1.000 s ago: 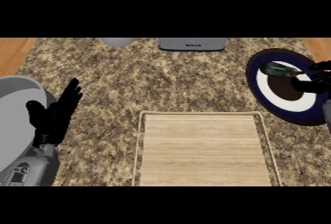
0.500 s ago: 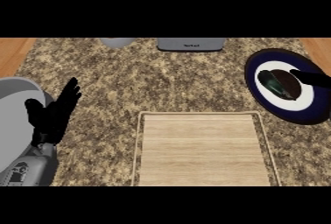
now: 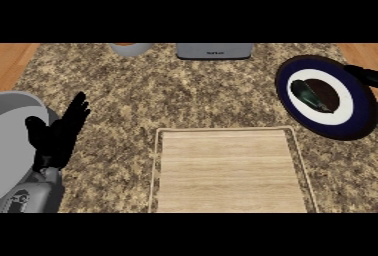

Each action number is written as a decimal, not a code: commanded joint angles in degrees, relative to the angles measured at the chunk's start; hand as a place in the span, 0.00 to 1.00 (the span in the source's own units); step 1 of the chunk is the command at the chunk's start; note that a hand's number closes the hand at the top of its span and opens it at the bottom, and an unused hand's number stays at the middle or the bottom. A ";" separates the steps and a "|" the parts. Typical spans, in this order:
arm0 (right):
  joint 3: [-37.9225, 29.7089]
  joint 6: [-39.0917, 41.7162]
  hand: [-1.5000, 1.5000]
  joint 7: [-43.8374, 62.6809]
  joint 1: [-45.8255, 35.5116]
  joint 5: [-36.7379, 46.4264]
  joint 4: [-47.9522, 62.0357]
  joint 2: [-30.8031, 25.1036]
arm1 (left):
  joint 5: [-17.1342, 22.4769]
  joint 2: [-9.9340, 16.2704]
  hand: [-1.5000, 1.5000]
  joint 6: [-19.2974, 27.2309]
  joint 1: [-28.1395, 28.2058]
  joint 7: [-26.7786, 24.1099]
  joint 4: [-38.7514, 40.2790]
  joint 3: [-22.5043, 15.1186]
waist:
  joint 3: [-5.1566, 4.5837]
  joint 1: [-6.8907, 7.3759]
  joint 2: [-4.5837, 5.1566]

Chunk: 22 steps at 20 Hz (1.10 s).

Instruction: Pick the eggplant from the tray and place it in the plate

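Note:
The eggplant [image 3: 313, 95], dark with a greenish stem end, lies on the plate [image 3: 294, 74], which has a dark blue rim, a white ring and a dark middle, at the right of the counter. The wooden tray [image 3: 229, 170] in the lower middle has nothing on it. Only straight black fingers of my right hand [image 3: 365, 73] show at the right edge, just past the plate's rim, apart from the eggplant and holding nothing. At the left my left hand [image 3: 57, 136] rests open with fingers up.
A grey box [image 3: 214, 50] and a grey cup [image 3: 131, 48] stand at the counter's back edge. A large grey rounded body [image 3: 15, 117] sits at the left edge beside my left hand. Speckled countertop lies between tray and plate.
My right hand let go of the eggplant on the plate and drew back to the right edge. The eggplant now lies alone on the plate. The left hand has not moved.

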 commanded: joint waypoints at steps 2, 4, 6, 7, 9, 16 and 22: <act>-2.15 7.49 0.00 1.13 3.98 -7.67 -1.90 0.68 | -0.40 -1.44 0.50 0.86 -4.06 3.65 0.31 -0.47 | 0.04 0.08 0.25; -1.30 10.21 0.00 -0.07 9.46 -9.70 -6.62 1.43 | -1.22 -1.10 0.50 0.30 -1.09 0.58 0.34 0.25 | 0.01 0.11 0.18; -0.72 8.09 0.00 -0.96 8.40 -11.18 -4.41 -0.50 | -2.23 -2.25 0.50 -0.74 0.96 -2.85 0.86 -0.22 | 0.02 0.62 0.32; -1.81 10.54 0.00 -3.83 9.82 -11.48 -2.74 -2.45 | 1.06 0.73 0.50 -4.09 -2.45 -2.03 3.41 3.09 | 0.03 0.53 0.38; -2.74 12.44 0.00 -5.83 11.90 -12.99 -1.90 -3.99 | -1.52 -2.37 0.50 -0.17 -4.33 2.24 0.74 0.22 | 0.05 0.48 0.36; -0.21 11.75 0.00 -9.17 17.47 -15.78 -2.39 -4.00 | -4.14 -3.96 0.50 -1.00 2.08 -1.85 -0.94 -0.22 | 0.03 0.63 0.31; -0.79 13.99 0.00 -13.87 17.32 -17.21 7.26 -9.91 | -1.42 -1.82 0.50 -4.72 -2.51 -1.74 3.22 3.98 | 0.05 0.74 0.43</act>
